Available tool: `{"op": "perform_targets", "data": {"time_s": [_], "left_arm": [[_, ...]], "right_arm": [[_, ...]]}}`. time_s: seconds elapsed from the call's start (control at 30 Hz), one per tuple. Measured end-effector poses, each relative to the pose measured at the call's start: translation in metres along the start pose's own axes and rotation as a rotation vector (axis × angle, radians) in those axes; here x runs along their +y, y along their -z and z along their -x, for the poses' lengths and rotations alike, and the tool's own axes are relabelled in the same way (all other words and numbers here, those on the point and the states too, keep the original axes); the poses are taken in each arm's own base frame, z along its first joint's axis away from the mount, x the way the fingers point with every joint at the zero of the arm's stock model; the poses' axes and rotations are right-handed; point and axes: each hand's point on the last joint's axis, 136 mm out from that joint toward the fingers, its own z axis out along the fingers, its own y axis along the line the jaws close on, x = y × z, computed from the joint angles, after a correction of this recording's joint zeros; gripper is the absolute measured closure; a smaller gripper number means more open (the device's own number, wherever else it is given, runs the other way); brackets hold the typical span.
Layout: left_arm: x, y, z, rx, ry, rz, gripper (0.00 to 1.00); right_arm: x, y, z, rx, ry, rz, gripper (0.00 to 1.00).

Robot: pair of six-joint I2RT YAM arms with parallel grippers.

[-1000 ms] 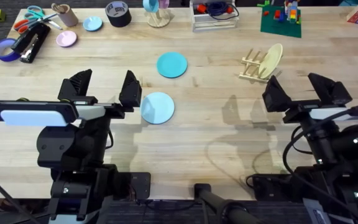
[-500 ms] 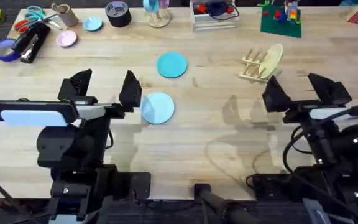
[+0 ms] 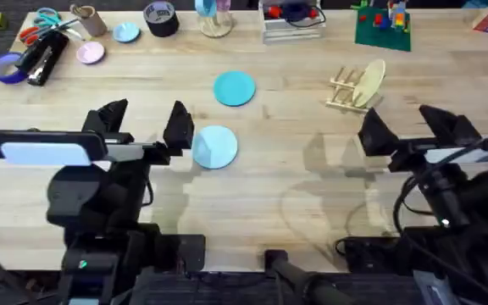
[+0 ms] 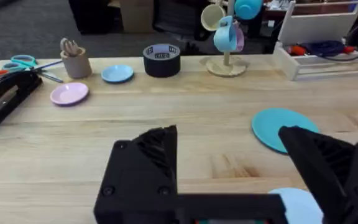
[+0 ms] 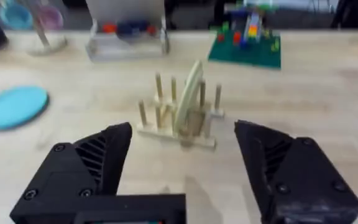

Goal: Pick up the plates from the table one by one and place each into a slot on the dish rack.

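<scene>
- Plates: two lie flat on the table [image 3: 295, 182], a teal plate [image 3: 234, 88] toward the middle and a pale blue plate [image 3: 214, 146] nearer the arms, apart from each other. Being round and flat, they have no long axis to tell.
- The pale blue plate sits just beside the left tool [image 3: 144, 125], whose black fingers are spread and grip nothing.
- Rack [image 3: 348, 91]: one small wooden rack of upright pegs, to the right of the teal plate, beyond the right tool [image 3: 412, 127].
- One cream plate [image 3: 368, 83] stands on edge in a rack slot, leaning a little, as the right wrist view shows.
- The right tool's fingers are spread wide, empty, and face the rack.
- Writing: the black tape roll [image 4: 161, 60] bears pale lettering on its side, too small to read.
- Along the far edge: two small discs, one pink [image 3: 91, 53] and one pale blue [image 3: 126, 33]; one mug tree [image 4: 227, 37]; one whitish tray [image 3: 292, 20]; one green brick board [image 3: 383, 27].
</scene>
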Motion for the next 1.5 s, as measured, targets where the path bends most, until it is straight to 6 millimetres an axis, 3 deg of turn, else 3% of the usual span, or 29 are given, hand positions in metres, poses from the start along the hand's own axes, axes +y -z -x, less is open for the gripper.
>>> {"op": "perform_targets", "data": {"time_s": [0.1,0.17,0.33,0.5,0.77,1.13,1.5], "left_arm": [[0.000,0.007,0.015,0.009,0.000,0.000,0.008],[0.000,0.014,0.033,-0.013,0.000,0.000,0.008],[0.000,0.028,0.072,-0.031,-0.001,0.000,0.008],[-0.002,0.032,0.084,0.097,-0.003,-0.009,0.008],[-0.012,0.026,0.110,0.341,0.009,-0.069,0.008],[-0.016,0.007,0.152,0.625,0.027,-0.089,0.008],[-0.016,-0.014,0.155,0.857,0.043,-0.092,0.007]], "right_arm": [[0.000,0.011,0.001,0.072,0.010,-0.001,0.007],[0.001,0.020,0.012,0.090,0.016,-0.001,0.007],[-0.001,0.043,0.054,0.104,0.021,-0.016,0.007],[-0.003,0.053,0.093,0.146,0.025,-0.034,0.007],[-0.003,0.035,0.121,0.341,0.026,-0.035,0.007],[-0.003,0.019,0.143,0.660,0.021,-0.033,0.006],[-0.004,-0.003,0.140,0.844,0.018,-0.032,0.007]]}}
